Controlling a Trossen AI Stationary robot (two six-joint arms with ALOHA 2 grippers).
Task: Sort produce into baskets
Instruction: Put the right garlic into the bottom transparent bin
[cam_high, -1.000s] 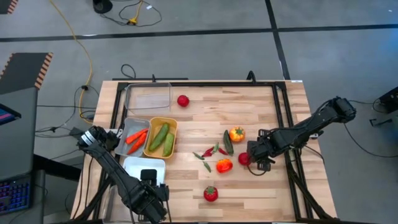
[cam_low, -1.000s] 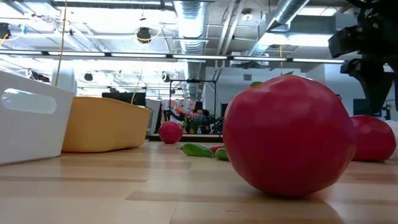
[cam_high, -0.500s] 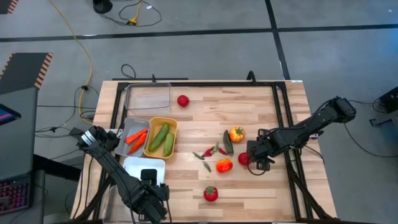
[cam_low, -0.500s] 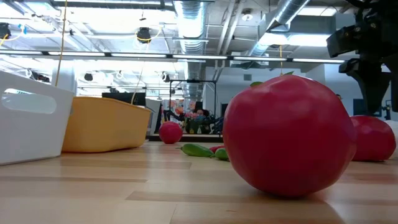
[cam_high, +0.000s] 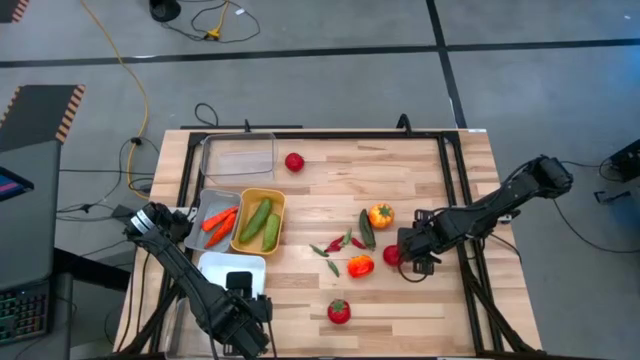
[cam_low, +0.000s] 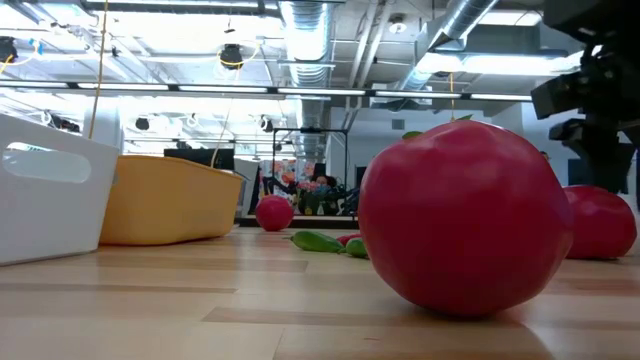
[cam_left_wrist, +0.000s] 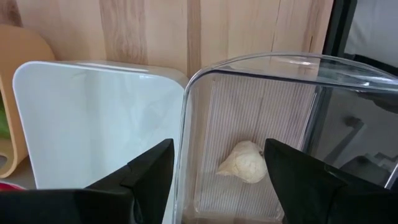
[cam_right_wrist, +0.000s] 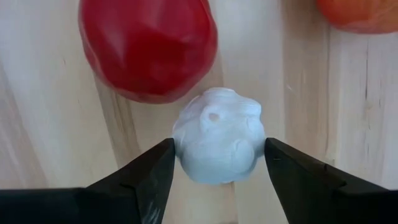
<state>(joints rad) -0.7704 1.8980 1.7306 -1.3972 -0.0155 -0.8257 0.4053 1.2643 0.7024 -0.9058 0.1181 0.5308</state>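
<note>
Lower centre of the right wrist view: a white garlic bulb (cam_right_wrist: 219, 144) framed between the right gripper (cam_right_wrist: 217, 163) fingers, jaws set wide to either side of it with the inner faces at its flanks, contact too close to call; probably lined up this way so a squeeze takes the bulb across its widest part; a red tomato crowding it, just beyond and nearly touching, so little room for error.

High view, right of centre: right arm reaching in from the right edge, stretched low with the wrist turned down over the loose produce beside a tomato (cam_high: 391, 254); two orange-yellow peppers (cam_high: 380, 214), a green cucumber (cam_high: 367, 229) and small chillies (cam_high: 335, 246) scattered just left of it, all unsorted; another tomato (cam_high: 339, 311) lower centre, one more (cam_high: 294, 162) upper centre.

Lower left: left gripper (cam_high: 239, 322) folded back by the white tray (cam_high: 232, 270), fingers parked wide and empty over a clear tray (cam_left_wrist: 261, 143) already holding one garlic (cam_left_wrist: 244, 163); likely the destination.

Further left and up: carrots in the grey tray (cam_high: 205, 203), cucumbers in the yellow tray (cam_high: 275, 196), a second clear tray (cam_high: 238, 157) at upper left.
</note>
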